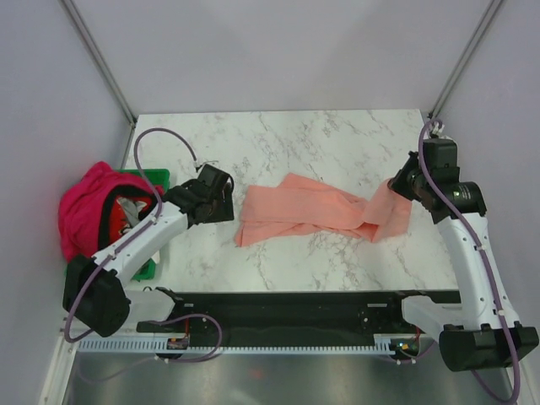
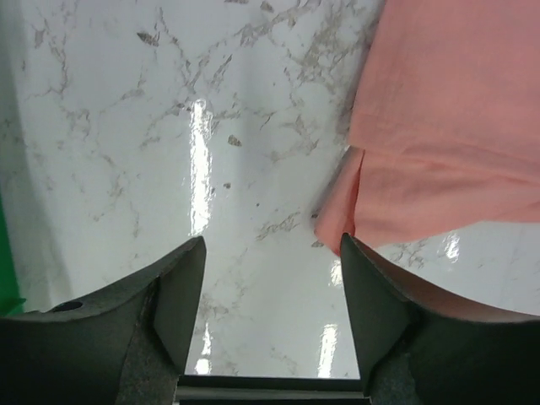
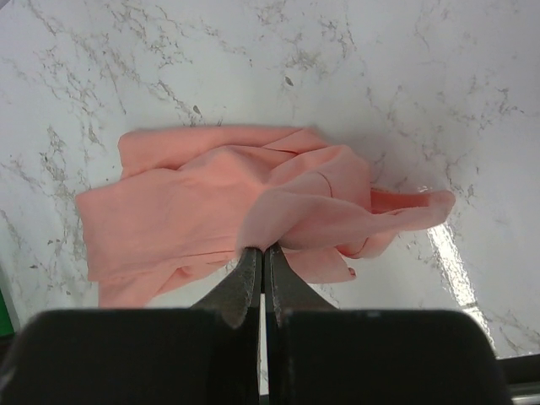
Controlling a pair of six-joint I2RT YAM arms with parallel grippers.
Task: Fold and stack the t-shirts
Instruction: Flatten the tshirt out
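Marble table (image 1: 337, 135) – 2 shirts: salmon-pink t-shirt (image 1: 304, 211) mid-table, magenta-pink t-shirt (image 1: 84, 207) over green crate (image 1: 156, 177). Left gripper (image 2: 270, 245) open, empty, nr salmon edge – right gripper (image 3: 262, 253) clamped on salmon cloth.

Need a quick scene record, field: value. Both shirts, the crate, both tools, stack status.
salmon-pink cloth t-shirt: bunched lengthwise on the white marble table, unfolded
bright magenta-pink cloth t-shirt: heaped over the green plastic crate at the table's left edge
left tool: open, empty, just beside the salmon shirt's left end
right tool: shut, pinching the salmon shirt's right end
stack: none yet
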